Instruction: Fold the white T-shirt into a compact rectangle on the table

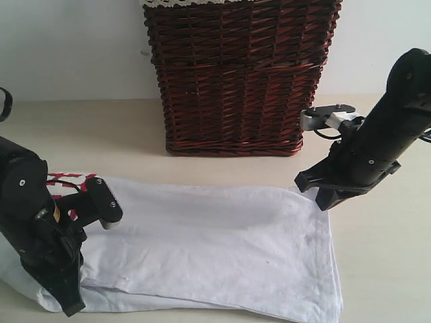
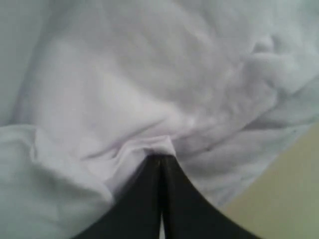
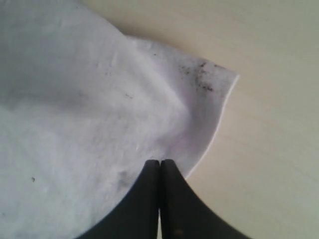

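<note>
Both shut, left gripper [image 2: 160, 159] pinches and right gripper [image 3: 160, 162] hovers empty over the white cotton T-shirt [image 1: 215, 242] before the dark wicker basket [image 1: 239, 74], presumably to fold it.

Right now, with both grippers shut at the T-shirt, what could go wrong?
The right gripper bites only the very edge of the white T-shirt, so it may slip when lifted. The left gripper pinches bunched cloth, perhaps several layers, so the fold may come out crooked.
</note>
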Controlling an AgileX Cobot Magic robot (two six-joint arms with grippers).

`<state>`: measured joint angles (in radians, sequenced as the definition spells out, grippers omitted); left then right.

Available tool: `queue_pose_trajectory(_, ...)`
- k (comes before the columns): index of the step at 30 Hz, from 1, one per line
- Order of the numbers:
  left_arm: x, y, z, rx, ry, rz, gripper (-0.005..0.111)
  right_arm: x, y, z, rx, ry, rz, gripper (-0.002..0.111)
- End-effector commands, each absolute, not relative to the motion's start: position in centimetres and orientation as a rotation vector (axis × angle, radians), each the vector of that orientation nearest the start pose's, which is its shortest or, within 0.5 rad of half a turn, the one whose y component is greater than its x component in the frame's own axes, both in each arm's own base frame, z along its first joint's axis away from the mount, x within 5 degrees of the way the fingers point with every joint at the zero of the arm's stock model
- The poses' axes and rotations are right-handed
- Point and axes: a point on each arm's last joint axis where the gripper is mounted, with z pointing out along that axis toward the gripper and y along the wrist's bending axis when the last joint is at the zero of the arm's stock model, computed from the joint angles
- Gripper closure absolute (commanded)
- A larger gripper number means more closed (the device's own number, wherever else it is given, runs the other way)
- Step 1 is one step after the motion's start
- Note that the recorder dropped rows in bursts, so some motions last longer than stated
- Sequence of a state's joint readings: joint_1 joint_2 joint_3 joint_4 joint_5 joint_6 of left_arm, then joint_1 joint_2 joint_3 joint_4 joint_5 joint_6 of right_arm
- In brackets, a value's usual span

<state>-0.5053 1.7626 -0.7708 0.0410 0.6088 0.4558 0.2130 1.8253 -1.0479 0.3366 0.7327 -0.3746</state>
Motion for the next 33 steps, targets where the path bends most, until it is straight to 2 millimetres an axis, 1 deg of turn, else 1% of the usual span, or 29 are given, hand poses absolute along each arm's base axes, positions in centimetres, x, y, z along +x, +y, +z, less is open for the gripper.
queue_pose_trajectory(1, 24.3, -13.3, 12.3, 1.487, 2.724, 0.036, 0.107, 32.2, 8.9, 16.1, -0.531, 2.885, 0.34, 0.108)
queue_pose_trajectory(2, 24.8, -13.6, 13.7, 1.416, 2.727, 0.032, 0.107, 32.1, 8.9, 16.1, -0.533, 2.89, 0.342, 0.108)
queue_pose_trajectory(3, 25.0, -13.7, 14.7, 1.369, 2.715, 0.029, 0.107, 32.1, 8.9, 16.1, -0.533, 2.892, 0.343, 0.108)
queue_pose_trajectory(4, 25.2, -13.8, 16.4, 1.293, 2.669, 0.019, 0.107, 32.1, 8.9, 16.1, -0.533, 2.892, 0.343, 0.108)
queue_pose_trajectory(5, 25.2, -13.7, 17.3, 1.246, 2.642, 0.013, 0.106, 32.1, 8.9, 16.1, -0.533, 2.892, 0.343, 0.108)
queue_pose_trajectory(6, 25.4, -13.1, 18.7, 1.124, 2.615, -0.001, 0.1, 32.1, 8.9, 16.1, -0.533, 2.892, 0.343, 0.108)
queue_pose_trajectory(7, 25.9, -11.8, 19.7, 0.954, 2.631, -0.01, 0.089, 32.1, 8.9, 16.1, -0.529, 2.891, 0.347, 0.108)
queue_pose_trajectory(8, 26.3, -10.9, 20.0, 0.852, 2.654, -0.011, 0.084, 32.1, 8.9, 16.1, -0.529, 2.891, 0.347, 0.108)
queue_pose_trajectory(9, 27.1, -8.4, 20.2, 0.576, 2.716, -0.017, 0.068, 32.1, 9.0, 16.1, -0.52, 2.892, 0.356, 0.108)
queue_pose_trajectory(10, 27.5, -6.9, 20.2, 0.427, 2.748, -0.017, 0.059, 32.1, 9.0, 16.1, -0.513, 2.892, 0.363, 0.108)
queue_pose_trajectory(11, 27.9, -4.1, 20.1, 0.178, 2.786, -0.01, 0.047, 32.1, 9.0, 16.1, -0.511, 2.892, 0.366, 0.108)
queue_pose_trajectory(12, 27.9, -2.6, 19.9, 0.085, 2.8, 0.001, 0.043, 32.1, 9.0, 16.1, -0.509, 2.892, 0.367, 0.108)
queue_pose_trajectory(13, 27.7, -0.2, 19.6, -0.041, 2.821, 0.018, 0.042, 32.1, 9.0, 16.1, -0.512, 2.886, 0.363, 0.108)
queue_pose_trajectory(14, 27.6, 0.8, 19.4, -0.113, 2.826, 0.01, 0.042, 32.2, 9.0, 16.1, -0.511, 2.88, 0.361, 0.108)
queue_pose_trajectory(15, 27.4, 2.4, 19.4, -0.234, 2.824, -0.005, 0.042, 32.3, 9.1, 16.1, -0.502, 2.872, 0.362, 0.108)
queue_pose_trajectory(16, 27.3, 3.6, 19.0, -0.309, 2.835, -0.002, 0.042, 32.3, 9.0, 16.1, -0.503, 2.871, 0.361, 0.108)
queue_pose_trajectory(17, 27.1, 4.3, 18.7, -0.358, 2.841, 0.001, 0.042, 32.3, 9.0, 16.1, -0.503, 2.871, 0.361, 0.108)
queue_pose_trajectory(18, 26.9, 5.6, 17.9, -0.444, 2.854, 0.007, 0.042, 32.3, 9.0, 16.1, -0.506, 2.871, 0.361, 0.108)
queue_pose_trajectory(20, 26.8, 6.9, 16.8, -0.544, 2.871, -0.013, 0.042, 32.3, 9.0, 16.1, -0.506, 2.871, 0.361, 0.108)
queue_pose_trajectory(23, 27.6, 7.0, 15.6, -0.538, 2.853, -0.019, 0.042, 32.3, 9.0, 16.1, -0.506, 2.868, 0.36, 0.108)
queue_pose_trajectory(26, 28.2, 7.0, 14.4, -0.562, 2.843, -0.053, 0.042, 32.3, 9.1, 16.1, -0.492, 2.869, 0.37, 0.108)
queue_pose_trajectory(29, 28.7, 6.6, 13.5, -0.581, 2.833, -0.13, 0.042, 32.3, 9.2, 16.2, -0.484, 2.867, 0.379, 0.108)
queue_pose_trajectory(33, 29.5, 5.6, 12.6, -0.546, 2.794, -0.321, 0.042, 32.4, 9.2, 16.2, -0.489, 2.861, 0.378, 0.108)
